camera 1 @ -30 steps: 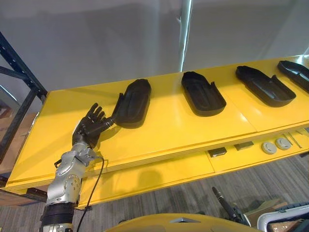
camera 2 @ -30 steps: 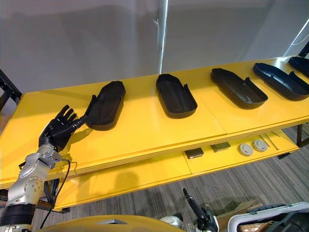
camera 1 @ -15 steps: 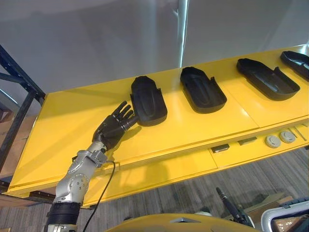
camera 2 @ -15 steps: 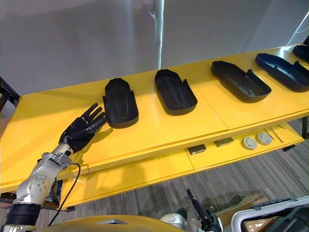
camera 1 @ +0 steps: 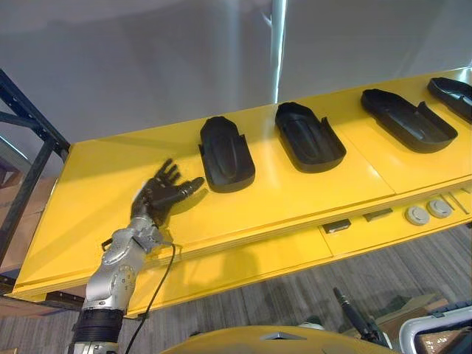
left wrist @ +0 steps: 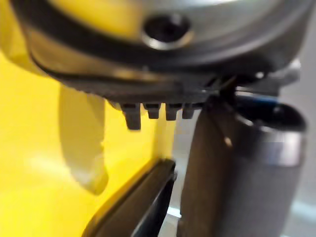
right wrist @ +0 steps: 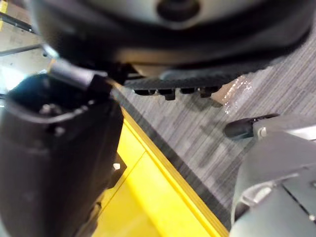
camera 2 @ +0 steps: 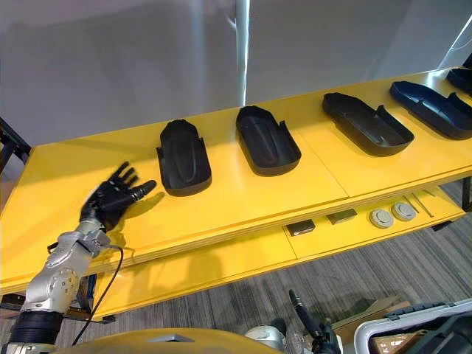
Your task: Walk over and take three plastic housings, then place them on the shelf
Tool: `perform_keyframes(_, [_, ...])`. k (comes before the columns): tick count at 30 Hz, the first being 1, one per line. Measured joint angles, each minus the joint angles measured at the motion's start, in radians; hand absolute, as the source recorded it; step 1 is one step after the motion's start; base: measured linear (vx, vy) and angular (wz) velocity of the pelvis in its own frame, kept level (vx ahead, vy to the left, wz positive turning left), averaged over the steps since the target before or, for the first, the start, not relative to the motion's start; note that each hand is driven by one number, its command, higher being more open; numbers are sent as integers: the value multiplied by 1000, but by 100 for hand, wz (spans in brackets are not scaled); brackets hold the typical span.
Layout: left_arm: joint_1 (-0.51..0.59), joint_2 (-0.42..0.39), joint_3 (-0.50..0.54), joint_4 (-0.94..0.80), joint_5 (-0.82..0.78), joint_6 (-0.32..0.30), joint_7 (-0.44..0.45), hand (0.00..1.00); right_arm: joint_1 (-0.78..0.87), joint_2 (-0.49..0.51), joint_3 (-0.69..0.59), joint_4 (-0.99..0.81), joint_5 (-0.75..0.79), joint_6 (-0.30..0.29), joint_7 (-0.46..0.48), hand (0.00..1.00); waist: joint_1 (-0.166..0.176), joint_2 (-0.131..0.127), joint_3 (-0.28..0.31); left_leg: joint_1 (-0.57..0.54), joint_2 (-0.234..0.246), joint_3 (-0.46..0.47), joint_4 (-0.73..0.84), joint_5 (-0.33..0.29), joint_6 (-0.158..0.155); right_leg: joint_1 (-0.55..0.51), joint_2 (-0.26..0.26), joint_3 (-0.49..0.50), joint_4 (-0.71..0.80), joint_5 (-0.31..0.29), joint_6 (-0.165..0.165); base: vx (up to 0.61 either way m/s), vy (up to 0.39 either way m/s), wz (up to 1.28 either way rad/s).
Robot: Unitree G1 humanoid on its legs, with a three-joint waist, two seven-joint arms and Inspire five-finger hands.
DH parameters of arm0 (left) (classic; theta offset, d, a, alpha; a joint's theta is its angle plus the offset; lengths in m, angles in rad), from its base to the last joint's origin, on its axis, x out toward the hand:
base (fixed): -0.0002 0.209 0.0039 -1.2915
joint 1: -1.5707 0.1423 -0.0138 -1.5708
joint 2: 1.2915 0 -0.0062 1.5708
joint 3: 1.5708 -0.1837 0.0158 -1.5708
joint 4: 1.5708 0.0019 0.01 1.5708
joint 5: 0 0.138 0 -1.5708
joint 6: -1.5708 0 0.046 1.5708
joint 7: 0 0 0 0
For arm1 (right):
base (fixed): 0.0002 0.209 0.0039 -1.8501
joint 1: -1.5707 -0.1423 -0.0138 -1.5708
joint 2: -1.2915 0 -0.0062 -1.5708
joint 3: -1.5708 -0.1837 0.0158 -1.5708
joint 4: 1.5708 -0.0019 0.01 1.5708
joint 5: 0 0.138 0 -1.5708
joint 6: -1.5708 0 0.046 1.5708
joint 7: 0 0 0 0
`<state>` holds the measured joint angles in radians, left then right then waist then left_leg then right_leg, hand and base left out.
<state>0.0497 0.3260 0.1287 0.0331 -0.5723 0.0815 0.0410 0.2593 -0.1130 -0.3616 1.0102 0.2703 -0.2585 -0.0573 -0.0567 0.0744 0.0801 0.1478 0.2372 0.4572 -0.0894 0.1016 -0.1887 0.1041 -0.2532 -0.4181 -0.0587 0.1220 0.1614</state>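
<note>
Plastic housings point(camera 1: 310, 137), at least 5 in black, lie in a row on the yellow shelf point(camera 1: 295, 193). We see the left robot hand point(camera 1: 158, 195) over the shelf just beside the leftmost housing point(camera 1: 227, 153), apart from it, fingers straight and spread, holding nothing. The right robot hand point(right wrist: 59, 148) shows above grey floor point(right wrist: 197, 133); it is open, holding nothing.

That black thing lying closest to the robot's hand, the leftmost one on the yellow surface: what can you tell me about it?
The leftmost housing is a long black shell of dull, moulded-looking plastic, wider at its near end and narrower at its far end, with a raised ridge running down its middle. It lies flat on the yellow shelf, lengthwise away from the robot, apart from the next housing to its right. The left hand is open just beside its near left edge; a thin gap seems to separate them.
</note>
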Motion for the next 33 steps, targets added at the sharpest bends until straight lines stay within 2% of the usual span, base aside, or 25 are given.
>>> perform_keyframes(1, [0,-43,65,-7,42,-103,90,100,4,4,6,-32,0,-19,-39,100,2,0,0,0,0,-1,0,0,0,0,0,-1,1,0,0,0,0,0])
perform_keyframes(3, [1,-71,94,-37,66,-159,151,100,13,11,17,-65,0,-35,-74,100,2,0,0,0,0,-5,1,1,0,0,0,-6,5,1,1,0,0,4])
perform_keyframes(4, [2,-96,104,-73,76,-206,196,100,18,17,23,-95,-2,-47,-108,100,4,0,0,0,0,-8,0,1,0,1,0,-7,6,0,0,0,0,4])
perform_keyframes(6, [26,-155,89,-191,139,-338,293,100,19,38,47,-202,-38,-71,-226,100,6,-1,0,0,1,-9,0,2,0,1,0,-10,6,-1,-2,0,0,0])
perform_keyframes(8, [45,-176,46,-262,228,-424,352,100,11,51,61,-288,-79,-98,-317,100,6,3,-2,0,1,-9,0,2,0,1,0,-10,6,-1,-2,0,0,0])
perform_keyframes(10, [52,-177,22,-318,306,-479,382,100,-1,66,64,-420,-177,-102,-434,100,2,5,-2,0,1,-9,0,2,0,1,0,-9,5,-2,-2,0,0,0])
perform_keyframes(13, [68,-177,22,-358,349,-541,399,100,3,71,91,-672,-311,-108,-538,100,-6,5,-2,6,2,-2,1,2,0,1,0,-3,5,-1,-2,0,0,-6])
perform_keyframes(17, [80,-177,31,-367,347,-562,397,100,-4,56,78,-965,-343,-135,-538,100,0,-1,1,7,4,-2,1,3,-1,1,2,-3,5,0,-1,0,0,-1])
perform_keyframes(18, [84,-177,49,-380,343,-562,392,100,-19,23,65,-1075,-340,-148,-522,100,2,-7,4,9,6,-2,1,3,-2,2,4,-3,5,4,5,0,0,0])
perform_keyframes(19, [85,-177,55,-388,343,-562,392,100,-29,13,56,-1106,-338,-148,-510,100,2,-11,7,10,8,-1,1,3,-2,3,6,-2,5,4,5,0,0,0])
perform_keyframes(21, [87,-176,67,-407,342,-563,386,100,-54,-10,46,-1174,-312,-148,-486,100,2,-29,16,10,13,-1,1,5,-5,3,11,-2,5,4,5,0,0,0])
perform_keyframes(22, [91,-176,70,-415,337,-563,374,100,-74,-20,38,-1226,-272,-149,-460,100,2,-46,17,10,18,-2,2,6,-6,3,16,-4,5,3,4,0,0,0])
perform_keyframes(23, [99,-176,70,-415,336,-563,371,100,-83,-23,38,-1240,-254,-150,-448,100,1,-51,14,9,18,-2,2,5,-7,3,16,-4,5,3,4,0,0,0])
perform_keyframes(25, [119,-176,68,-415,336,-561,353,100,-88,-27,46,-1286,-145,-150,-366,100,0,-61,9,9,17,-6,3,4,-8,5,16,-8,6,3,4,0,0,0])
perform_keyframes(26, [158,-192,74,-474,304,-557,255,100,-86,-33,166,-1331,-49,-89,-155,100,24,-56,24,1,17,-33,3,7,-5,21,14,-37,6,1,5,0,0,0])
perform_keyframes(33, [164,-198,64,-474,305,-557,258,100,-81,-33,169,-1331,-38,-89,-141,100,24,-57,25,-3,17,-38,3,8,-5,19,14,-39,6,1,5,0,0,1])
